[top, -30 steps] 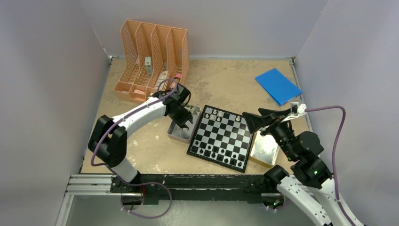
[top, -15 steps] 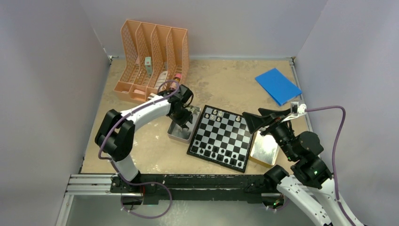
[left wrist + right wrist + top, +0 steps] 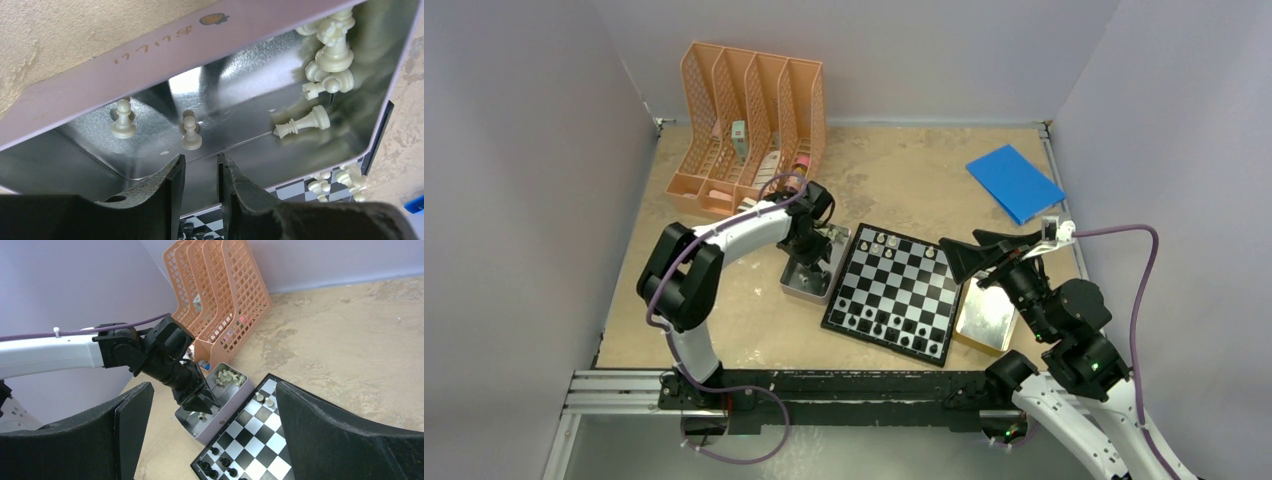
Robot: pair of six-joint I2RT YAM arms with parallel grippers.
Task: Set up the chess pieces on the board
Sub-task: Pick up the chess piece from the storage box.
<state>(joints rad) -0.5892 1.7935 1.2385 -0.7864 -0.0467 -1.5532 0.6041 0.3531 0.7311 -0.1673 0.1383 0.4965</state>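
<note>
- Since a second ago, the left arm's elbow [image 3: 682, 282] sits farther toward 3 o'clock in the top view. Its claw is over the same tin as before, and the right arm is unchanged.
- An orange file rack [image 3: 749, 120] stands at 11 o'clock from the board, at the far side of the counter [image 3: 904, 170].
- The left claw [image 3: 200, 170] points down into an open metal tin [image 3: 800, 288], which lies just beside the board at its 9 o'clock edge.
- Its fingers [image 3: 170, 180] are a narrow gap apart and nothing is between them.
- In the tin, two white pawns [image 3: 122, 120] lie on their sides, one of them just past the fingertips.
- A heap of white pieces [image 3: 330, 55] fills the corner at 2 o'clock in the wrist view, and one more white piece [image 3: 302, 122] lies on its side below the heap.
- The board [image 3: 894, 290] lies mid-counter, turned slightly askew.
- A few white chessmen [image 3: 881, 240] stand along its 12 o'clock edge, and black chessmen [image 3: 879, 322] line its 6 o'clock rows.
- A second tin [image 3: 984, 318] touches the board's 3 o'clock edge.
- The right claw [image 3: 214, 386] hangs above that edge with its fingers spread wide and empty.
- A blue sheet [image 3: 1014, 183] lies at 1 o'clock from the board, well apart from it.
</note>
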